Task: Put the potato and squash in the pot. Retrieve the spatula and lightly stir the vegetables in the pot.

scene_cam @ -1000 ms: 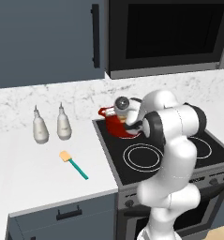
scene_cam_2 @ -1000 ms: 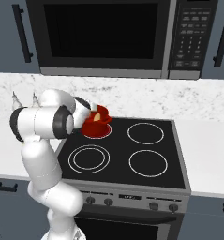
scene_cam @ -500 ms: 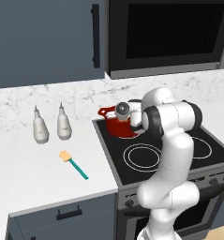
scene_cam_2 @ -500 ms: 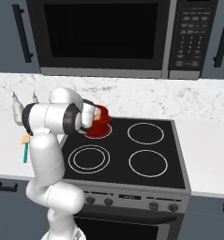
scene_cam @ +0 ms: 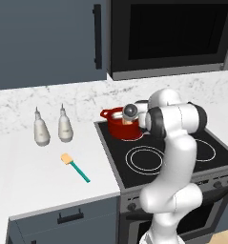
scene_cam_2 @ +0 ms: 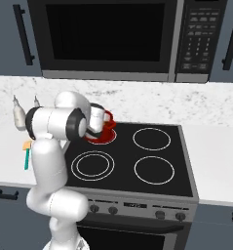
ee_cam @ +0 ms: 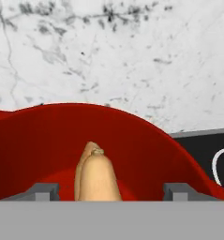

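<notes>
Lying inside the red pot point(ee_cam: 48, 140), the squash point(ee_cam: 97, 178) sits between the spread jaws, untouched by either finger tip point(ee_cam: 178, 191).

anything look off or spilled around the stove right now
Nothing stands out. The red pot sits upright on the back left burner with the squash inside it, between the open gripper tips. The spatula lies flat on the counter, and the two bottles stand upright beside each other. No spills visible.
</notes>
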